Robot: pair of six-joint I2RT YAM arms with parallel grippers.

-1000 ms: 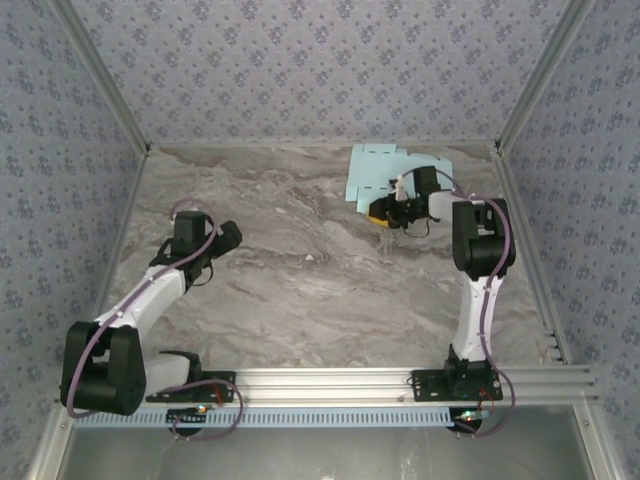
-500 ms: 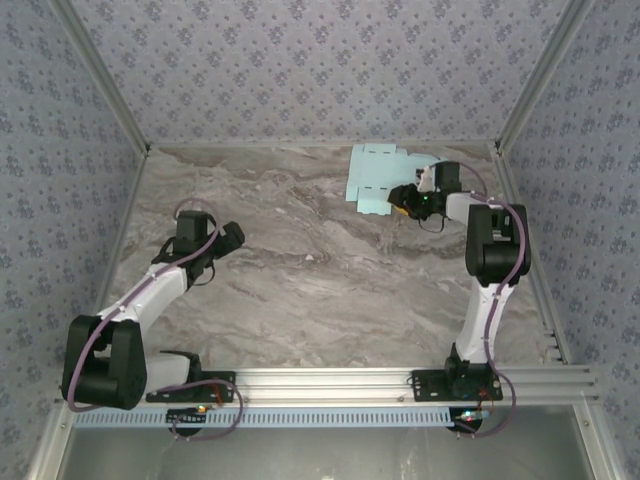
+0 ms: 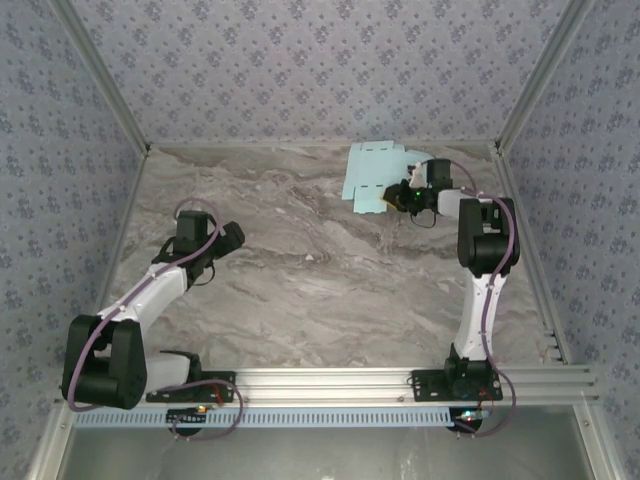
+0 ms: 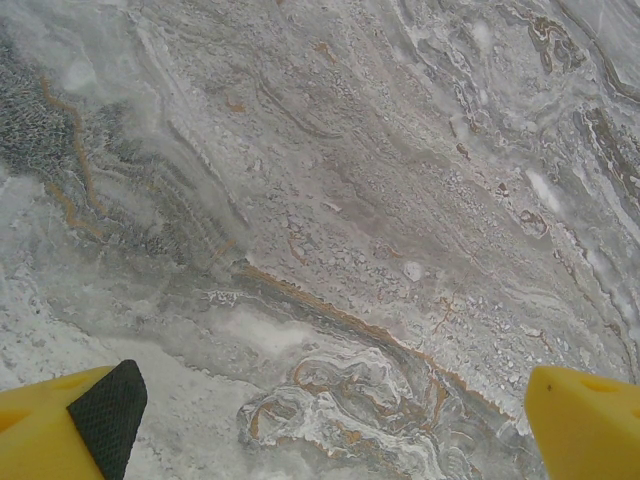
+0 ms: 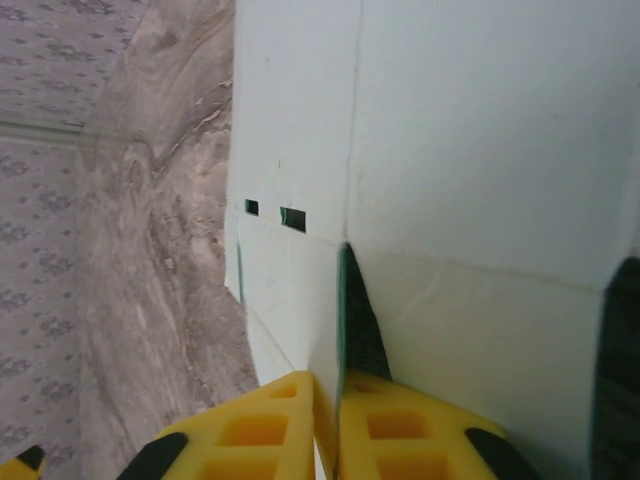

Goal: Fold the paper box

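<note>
One box [image 3: 368, 180], flat blank. Two arms: left arm [image 3: 150, 290], right arm [image 3: 484, 285]. Two grippers, one per arm: left gripper [image 3: 232, 238], right gripper [image 3: 400, 196]. One bench [image 3: 300, 275].

Blue-grey floral-patterned walls [image 3: 300, 70] enclose a grey marble-veined tabletop [image 3: 320, 290], with an aluminium rail [image 3: 330, 378] along its near edge.

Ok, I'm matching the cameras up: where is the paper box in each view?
Top external: the paper box sits far right on the marble tabletop, the right gripper at its near edge.
Right wrist: it spans the upper right, its edge pinched in the right gripper.
Left wrist: marble tabletop beneath the open left gripper.
Shared landmark: the marble tabletop's veining.
</note>
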